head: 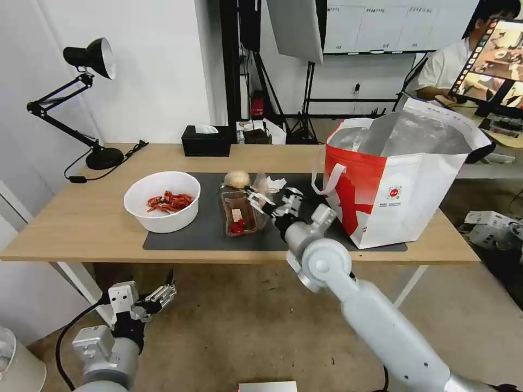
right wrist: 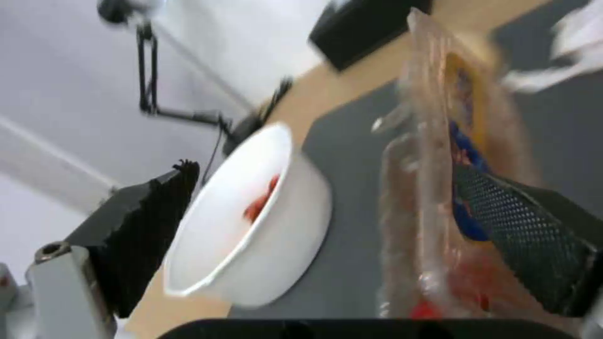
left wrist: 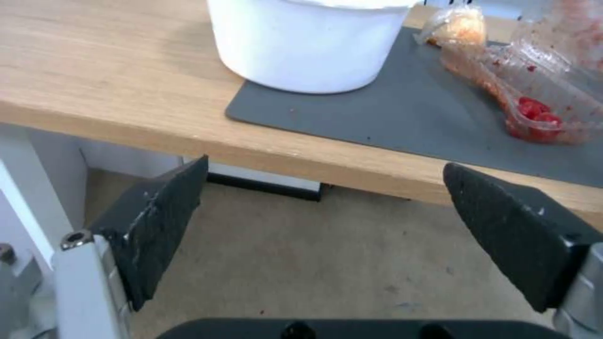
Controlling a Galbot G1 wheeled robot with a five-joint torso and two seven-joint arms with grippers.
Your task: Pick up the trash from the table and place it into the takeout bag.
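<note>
On the dark mat of the table point(head: 81, 223) stands a white bowl point(head: 162, 200) of red shell scraps. A clear tray point(head: 239, 213) with red bits lies to its right, and behind that are a beige lump point(head: 237, 179) and a crumpled tissue point(head: 275, 184). My right gripper point(head: 268, 202) is open at the tray's right edge. In the right wrist view the tray point(right wrist: 440, 188) stands against one finger point(right wrist: 521, 235), with the bowl point(right wrist: 251, 226) beyond. The red-and-white takeout bag point(head: 403, 179) stands open at the right. My left gripper point(head: 158, 296) hangs open below the table's front edge point(left wrist: 301, 157).
A black desk lamp point(head: 90, 98) stands at the back left corner and a black tissue box point(head: 206, 140) at the back edge. The left wrist view shows the bowl point(left wrist: 308, 42), the tray point(left wrist: 540, 108) and the lump point(left wrist: 459, 26) on the mat above the edge.
</note>
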